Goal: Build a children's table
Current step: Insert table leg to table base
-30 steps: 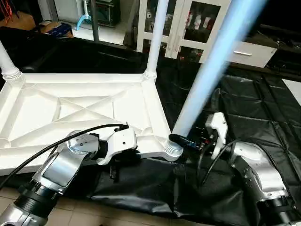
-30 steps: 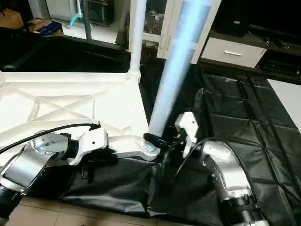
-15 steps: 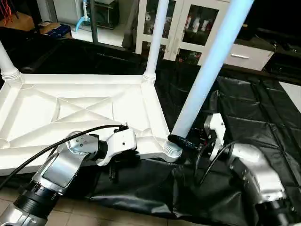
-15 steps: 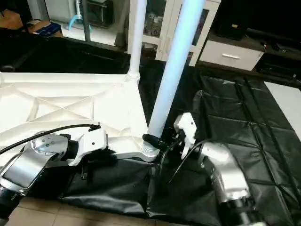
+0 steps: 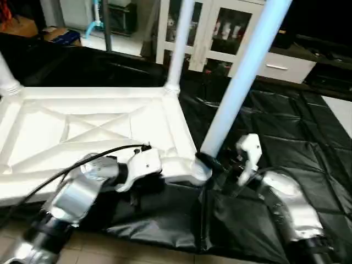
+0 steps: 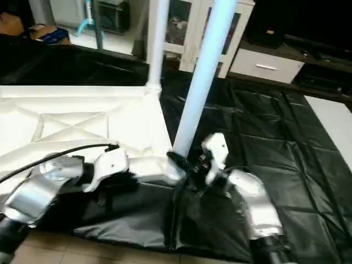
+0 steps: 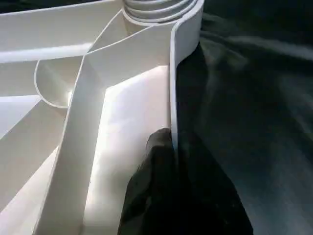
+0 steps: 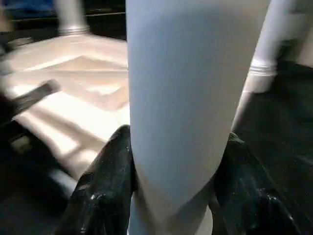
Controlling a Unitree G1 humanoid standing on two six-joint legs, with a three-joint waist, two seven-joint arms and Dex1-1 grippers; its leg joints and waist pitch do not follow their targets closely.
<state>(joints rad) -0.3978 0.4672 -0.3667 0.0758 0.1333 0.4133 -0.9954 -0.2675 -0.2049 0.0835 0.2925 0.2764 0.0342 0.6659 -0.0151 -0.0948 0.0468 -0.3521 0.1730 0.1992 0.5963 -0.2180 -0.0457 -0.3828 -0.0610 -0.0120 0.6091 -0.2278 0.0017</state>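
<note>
The white tabletop point(image 5: 82, 126) lies upside down on the black cover, X-ribs facing up. Two legs stand in its far corners, one at the far left point(image 5: 5, 77) and one at the far right point(image 5: 179, 44). A third leg point(image 5: 242, 71) leans out of the near right corner socket point(image 5: 199, 170). My right gripper point(image 5: 208, 161) is shut around that leg's base, one black finger point(image 8: 110, 166) on each side of the tube point(image 8: 186, 73). My left gripper point(image 7: 171, 161) is shut on the tabletop's near rim point(image 7: 171, 98), left of that socket.
The black cover point(image 5: 286, 121) spreads to the right and hangs over the near edge above a tiled floor point(image 5: 110, 247). A white glass-door cabinet point(image 5: 220, 33) and a drawer unit point(image 5: 286, 69) stand behind. A black cable point(image 5: 66, 170) runs along my left forearm.
The camera has shifted. The held leg now stands slightly more upright in the near right socket. My left gripper keeps its hold on the rim.
</note>
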